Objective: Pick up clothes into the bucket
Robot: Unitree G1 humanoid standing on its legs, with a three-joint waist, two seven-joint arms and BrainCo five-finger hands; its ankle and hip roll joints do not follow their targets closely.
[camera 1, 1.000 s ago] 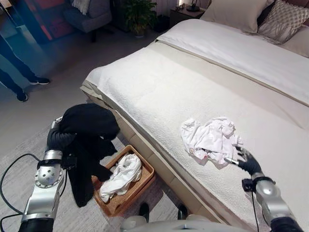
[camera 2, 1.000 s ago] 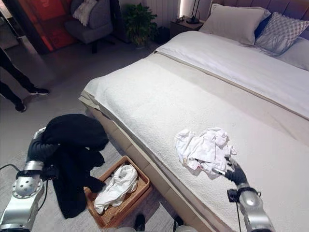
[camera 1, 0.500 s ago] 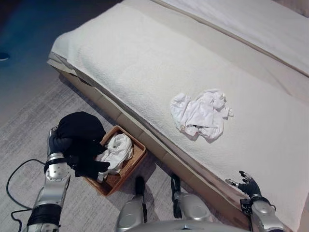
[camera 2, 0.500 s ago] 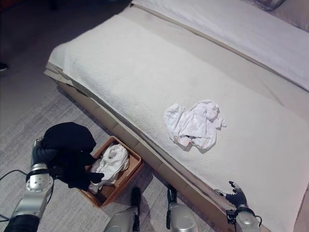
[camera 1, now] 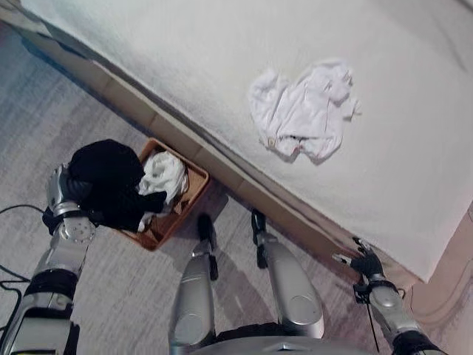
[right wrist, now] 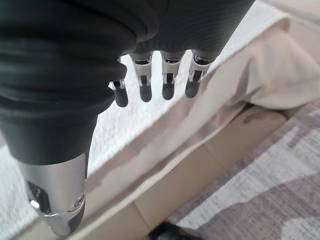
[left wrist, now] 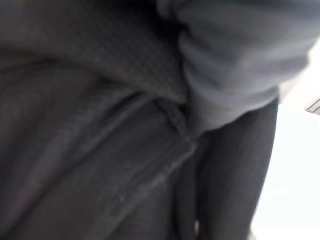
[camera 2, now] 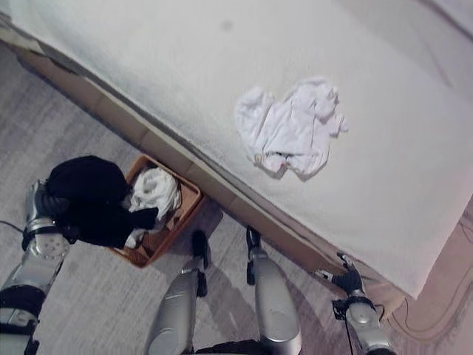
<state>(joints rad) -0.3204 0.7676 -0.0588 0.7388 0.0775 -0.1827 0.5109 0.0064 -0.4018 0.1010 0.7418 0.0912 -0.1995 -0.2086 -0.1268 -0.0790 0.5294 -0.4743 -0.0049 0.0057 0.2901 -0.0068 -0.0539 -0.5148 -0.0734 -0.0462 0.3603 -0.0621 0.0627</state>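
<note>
**Two garments left, one at the basket and one on the bed**

Two hands frame the scene from the near edge. Nearest on the robot's left, the left hand (camera 1: 65, 194) sits under a bundle of black clothing (camera 1: 107, 181), which drapes over it and spills across the near end of the basket (camera 1: 194, 185). The fingers are buried in the cloth, so I cannot tell whether they grip it or merely carry it; the left wrist view shows dark fabric folds pressed close. The black bundle overlaps the basket's rim, partly above the floor rug (camera 1: 118, 296) and partly above the basket.

Nearest on the robot's right, the right hand (camera 1: 366, 262) hangs just off the bed's edge, fingers straight and relaxed, holding nothing.

Next out, the brown woven basket stands on the rug, close against the bed's side. A white garment (camera 1: 161, 174) already lies inside it.

Farthest, on the cream bedspread (camera 1: 185, 66), a crumpled white shirt (camera 1: 303, 111) lies spread flat, well apart from both hands. Its long axis runs roughly along the bed's edge, with one sleeve-like end toward the robot's right and a bunched end toward the left. It lies beyond and to the left of the right hand, which is probably the nearer one to it.

Judging from this, the black bundle most likely needs lowering into the basket, and the white shirt is not yet collected.
</note>
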